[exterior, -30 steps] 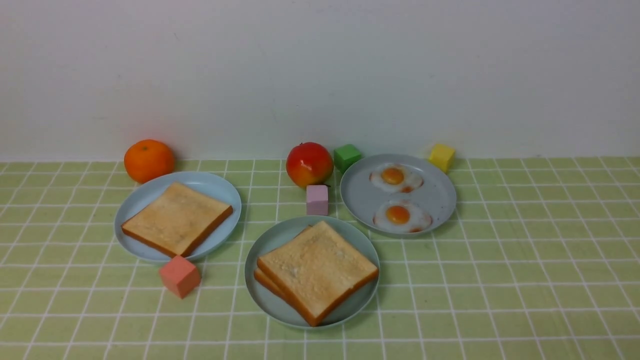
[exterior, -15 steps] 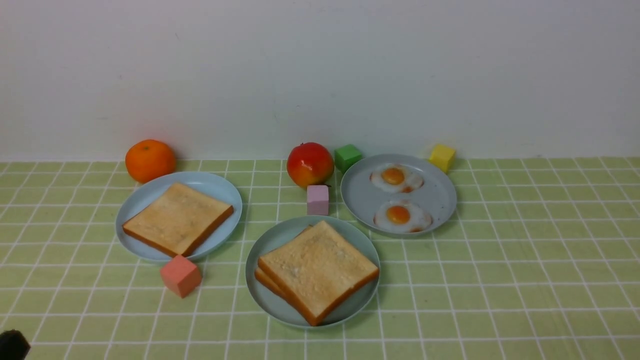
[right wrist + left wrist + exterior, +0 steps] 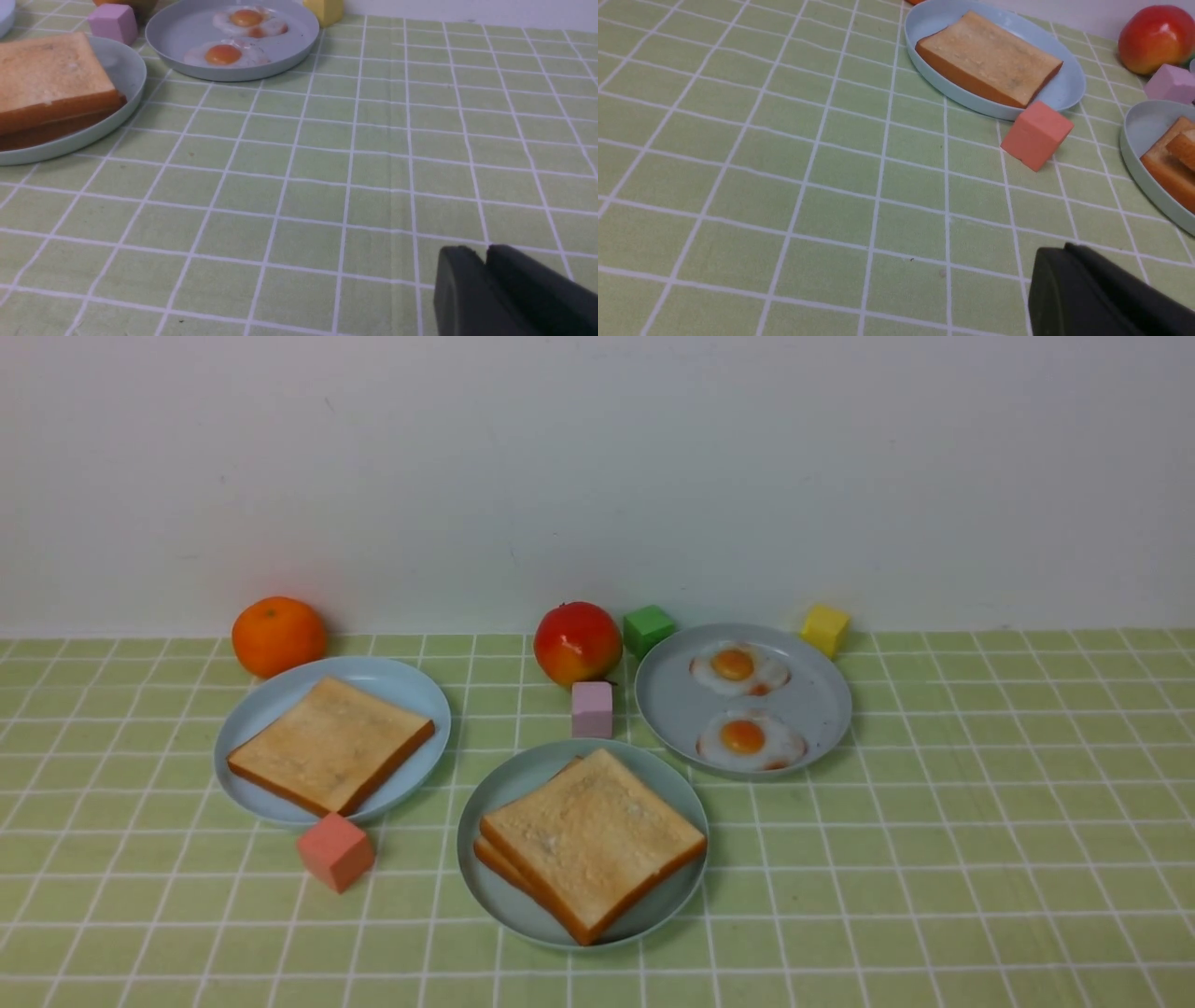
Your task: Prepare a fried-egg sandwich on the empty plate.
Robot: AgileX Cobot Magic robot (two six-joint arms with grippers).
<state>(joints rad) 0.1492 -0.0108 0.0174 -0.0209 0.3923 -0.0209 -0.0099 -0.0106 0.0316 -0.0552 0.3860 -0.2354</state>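
Left claw (image 3: 1064, 275) (pressed together) low over cloth (image 3: 784, 186)

Soft, even, bright light fills every view, with no glare. The round pale mint-teal plastic plate (image 3: 485, 887) casts only a faint shadow. The black gripper fingers (image 3: 1087, 298) in the wrist views look blurred, too close for focus.

The lower toast (image 3: 492, 861) lies mostly hidden under the top toast (image 3: 592, 840), so any egg between them cannot be seen. Both wrist views' edges cut off the left gripper (image 3: 1069, 275) and the right gripper (image 3: 486, 275).
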